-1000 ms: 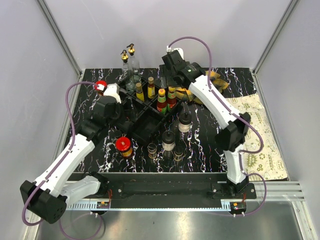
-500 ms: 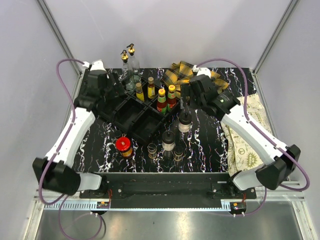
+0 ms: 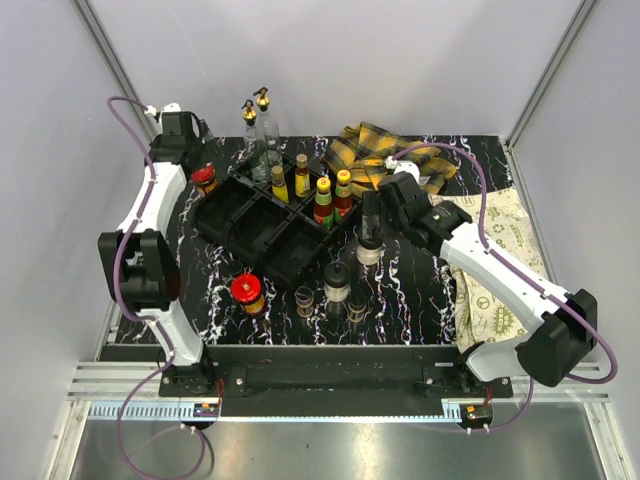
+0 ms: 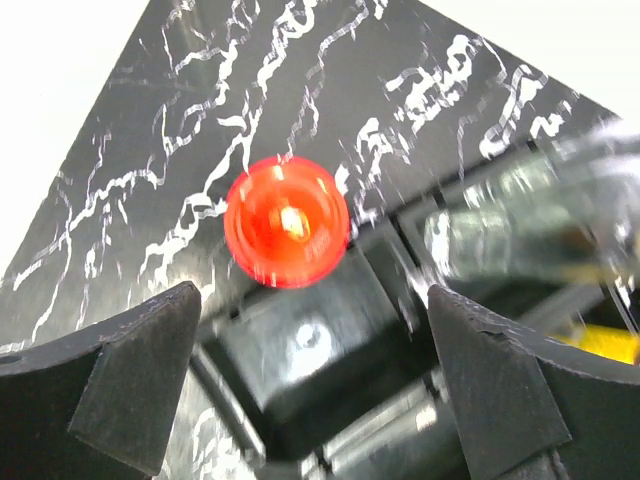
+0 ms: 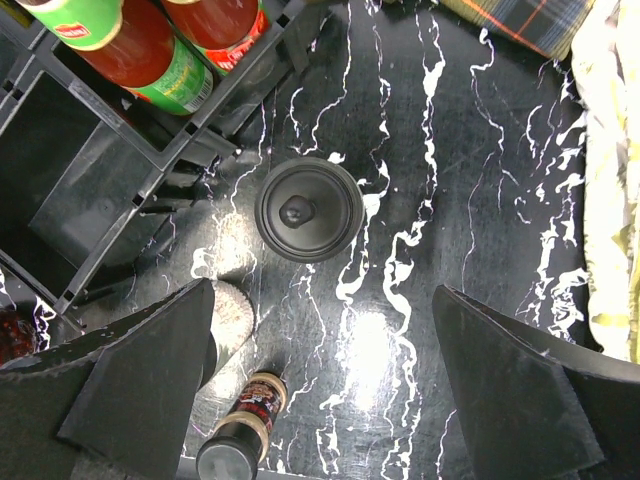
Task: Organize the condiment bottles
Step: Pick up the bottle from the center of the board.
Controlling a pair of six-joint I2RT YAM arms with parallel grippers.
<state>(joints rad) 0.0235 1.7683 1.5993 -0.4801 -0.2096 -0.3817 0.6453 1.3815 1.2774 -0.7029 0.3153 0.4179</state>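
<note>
The table (image 3: 420, 300) is black, veined with white like marble. The tray (image 3: 262, 228) is plain black. The far jar (image 4: 287, 222) and the near jar (image 3: 246, 290) both have bright red lids. The sauce bottles (image 3: 323, 205) are red inside, with yellow caps and green labels (the green is clearest from the right wrist). The shaker (image 5: 308, 210) has a black cap. The glass bottles (image 3: 262, 115) are clear with gold spouts. The plaid cloth (image 3: 375, 150) is yellow crossed with dark stripes. The printed cloth (image 3: 505, 290) is cream with olive motifs. The right arm (image 3: 500, 268) is white with black joints
</note>
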